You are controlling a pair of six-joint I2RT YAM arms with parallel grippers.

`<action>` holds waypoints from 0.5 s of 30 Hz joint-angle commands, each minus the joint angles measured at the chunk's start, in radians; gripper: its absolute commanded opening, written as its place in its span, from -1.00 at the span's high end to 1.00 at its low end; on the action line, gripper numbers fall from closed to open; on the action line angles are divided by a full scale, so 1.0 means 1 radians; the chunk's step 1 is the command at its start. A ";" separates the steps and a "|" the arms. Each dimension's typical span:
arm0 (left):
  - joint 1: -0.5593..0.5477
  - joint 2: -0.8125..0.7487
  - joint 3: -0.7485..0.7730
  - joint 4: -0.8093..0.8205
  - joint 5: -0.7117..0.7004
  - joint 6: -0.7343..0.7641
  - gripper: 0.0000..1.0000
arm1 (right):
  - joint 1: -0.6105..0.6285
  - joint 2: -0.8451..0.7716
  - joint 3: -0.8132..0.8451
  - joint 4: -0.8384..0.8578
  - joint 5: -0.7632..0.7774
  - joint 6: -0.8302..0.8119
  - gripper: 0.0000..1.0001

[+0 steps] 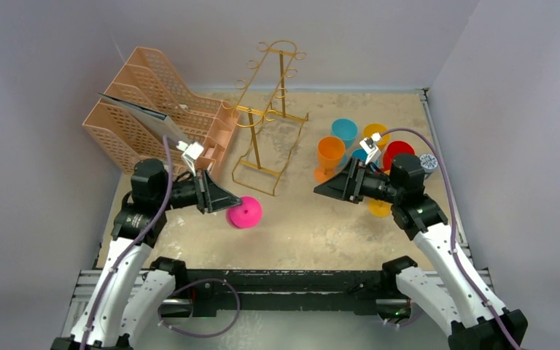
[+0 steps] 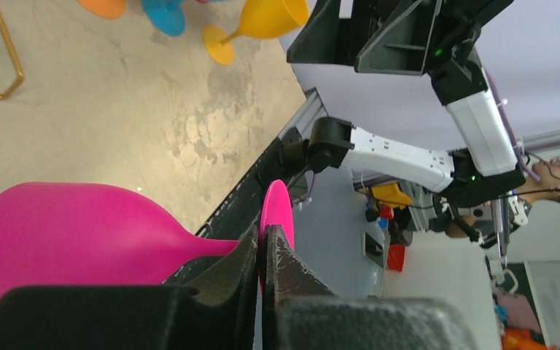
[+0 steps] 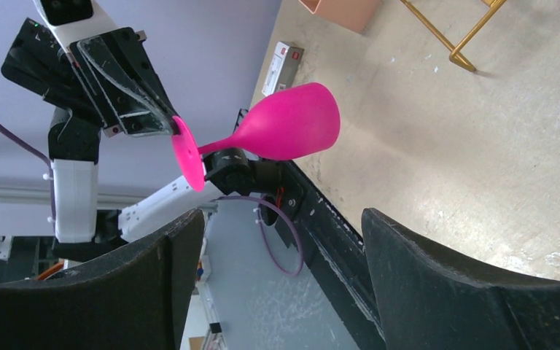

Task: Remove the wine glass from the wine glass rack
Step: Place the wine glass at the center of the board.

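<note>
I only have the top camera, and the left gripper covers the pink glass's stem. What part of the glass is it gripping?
Observer: In the left wrist view the left gripper is shut on the flat foot of the wine glass, not its stem.
Operator: Is it upright?
Observer: No, the right wrist view shows it upside down, bowl pointing toward the table.
Operator: And the right gripper?
Observer: Open, nothing between its fingers.

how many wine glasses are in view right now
6 at least: pink glass in the left hand; orange glass, blue glass, amber glass and red glass clustered at right; yellow glass partly under the right arm. That arm may hide more.
</note>
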 commanded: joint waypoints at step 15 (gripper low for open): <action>-0.340 0.186 0.057 0.263 -0.163 -0.018 1.00 | 0.190 0.042 0.119 -0.079 0.010 -0.073 -0.65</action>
